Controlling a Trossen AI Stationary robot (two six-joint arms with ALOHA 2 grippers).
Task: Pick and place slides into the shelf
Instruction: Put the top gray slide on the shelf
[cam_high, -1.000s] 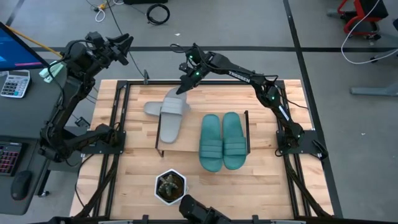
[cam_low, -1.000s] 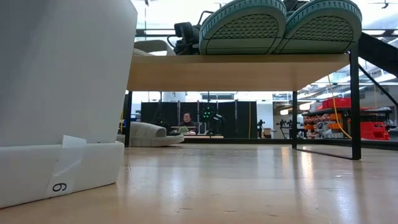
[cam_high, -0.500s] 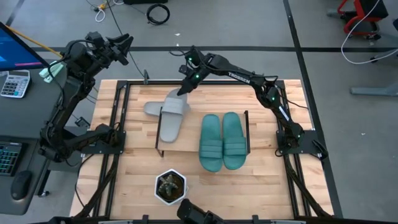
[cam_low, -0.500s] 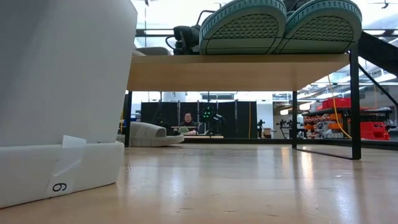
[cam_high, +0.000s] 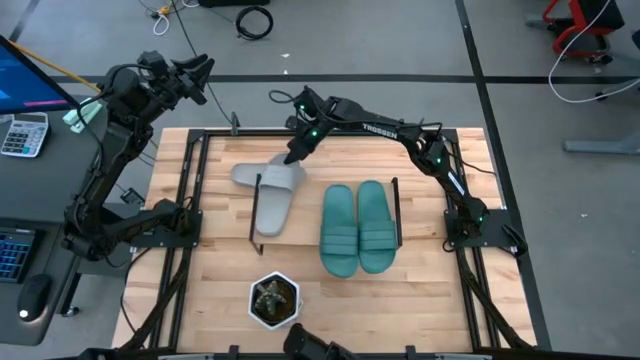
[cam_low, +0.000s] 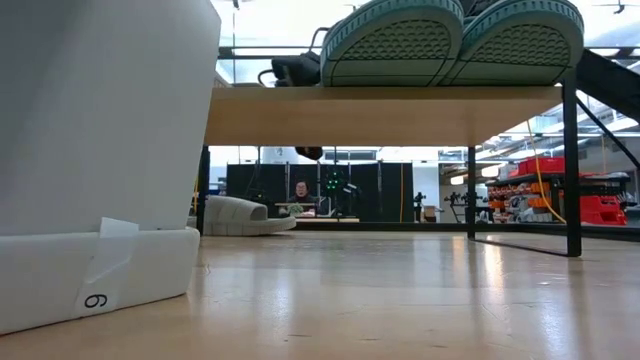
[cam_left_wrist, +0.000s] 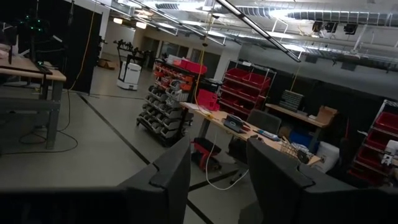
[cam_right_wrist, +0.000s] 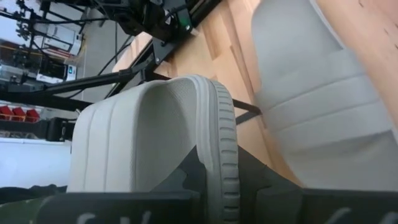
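Observation:
Two teal slides lie side by side on the shelf, their soles showing over its board in the low view. One grey slide lies on the shelf's left part, with my right gripper shut on its far end. The other grey slide rests flat on the tabletop beside and behind the shelf. My left gripper is open, raised beyond the table's far left corner. My right gripper pinches the grey slide by the rim of its far end, one finger on each side. The fingers come slanting down from the far side, along the slide. The slide's near part lies on the shelf board.
A white hexagonal pot with a small plant stands near the table's near edge and fills the low view's left. Black frame rails run along the table's sides. A desk with a calculator stands at left.
My right gripper has moved down a little, staying shut. The held grey slide has come down a little with it. The teal pair and the other grey slide have stayed put.

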